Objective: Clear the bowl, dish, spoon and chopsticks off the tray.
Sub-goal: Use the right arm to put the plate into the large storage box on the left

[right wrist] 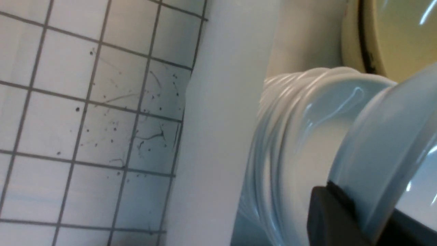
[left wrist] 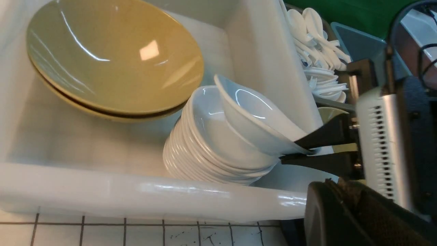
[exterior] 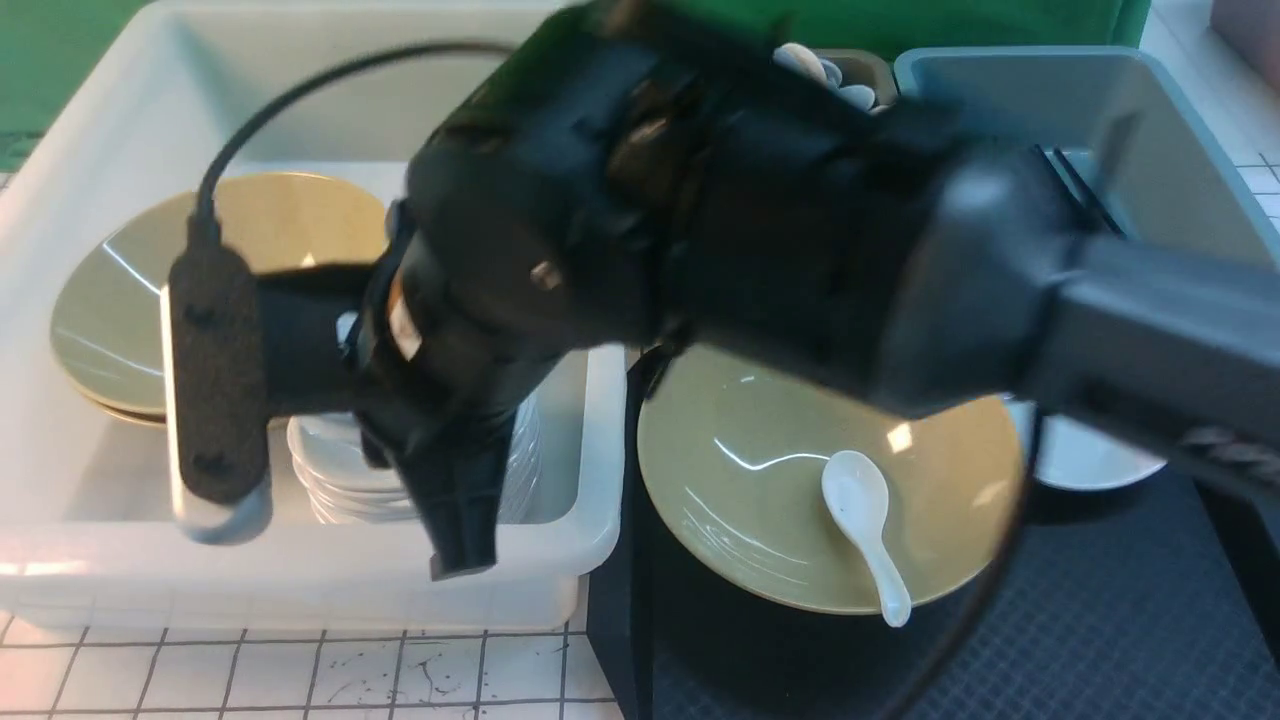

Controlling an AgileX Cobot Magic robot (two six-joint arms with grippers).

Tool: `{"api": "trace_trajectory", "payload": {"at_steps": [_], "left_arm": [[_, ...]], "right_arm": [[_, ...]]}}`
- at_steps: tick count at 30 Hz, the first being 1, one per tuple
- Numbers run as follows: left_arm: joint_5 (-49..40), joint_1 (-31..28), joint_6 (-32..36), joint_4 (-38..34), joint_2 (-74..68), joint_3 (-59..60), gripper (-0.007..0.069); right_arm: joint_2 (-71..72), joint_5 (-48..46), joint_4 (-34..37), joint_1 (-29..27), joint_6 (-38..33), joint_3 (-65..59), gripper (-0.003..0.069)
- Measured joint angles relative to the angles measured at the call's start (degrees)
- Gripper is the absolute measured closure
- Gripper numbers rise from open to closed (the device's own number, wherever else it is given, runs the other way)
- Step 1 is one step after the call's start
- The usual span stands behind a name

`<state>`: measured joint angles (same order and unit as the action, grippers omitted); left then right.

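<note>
My right gripper (left wrist: 290,150) is shut on the rim of a small white dish (left wrist: 252,112), tilted just above a stack of white dishes (left wrist: 205,147) inside the white tub (exterior: 300,580). In the right wrist view its dark fingers (right wrist: 327,215) pinch the dish (right wrist: 385,136) edge. The olive-yellow bowl (exterior: 760,470) sits on the black tray (exterior: 1100,620) with the white spoon (exterior: 860,510) lying in it. No chopsticks show on the tray. Of the left gripper only a dark finger (left wrist: 341,212) shows, near the tub's front corner.
Two olive bowls (exterior: 200,260) are stacked in the tub's far left. Another white dish (exterior: 1090,460) sits on the tray, half hidden by my right arm. A container of white spoons (left wrist: 317,41) and a blue-grey bin (exterior: 1150,110) holding thin black sticks stand behind.
</note>
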<state>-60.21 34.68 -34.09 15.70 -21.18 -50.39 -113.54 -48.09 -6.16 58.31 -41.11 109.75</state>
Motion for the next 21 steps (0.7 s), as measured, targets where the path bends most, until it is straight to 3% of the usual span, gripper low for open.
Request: {"api": "trace_trajectory", "payload": {"at_steps": [8,11,15,17,21], "left_arm": [[0.1,0.0,1.7,-1.0,0.0,0.0,0.0625],[0.1,0.0,2.2,-1.7,0.0,0.0,0.0625],[0.6,0.0,3.4,-2.8,0.0,0.0,0.0625],[1.1,0.0,4.2,-3.4,0.0,0.0,0.0625],[1.5,0.0,4.7,-4.3,0.0,0.0,0.0625]], "right_arm": [[-2.9,0.6,-0.1,0.0,0.0,1.2,0.0596],[-2.9,0.6,-0.5,0.0,-0.2,1.3,0.0554],[-2.9,0.7,-2.4,0.0,-0.2,1.5,0.0459],[-2.9,0.6,-3.1,0.0,-0.1,1.6,0.0349],[-2.7,-1.4,-4.0,0.0,1.4,1.6,0.0225]]}}
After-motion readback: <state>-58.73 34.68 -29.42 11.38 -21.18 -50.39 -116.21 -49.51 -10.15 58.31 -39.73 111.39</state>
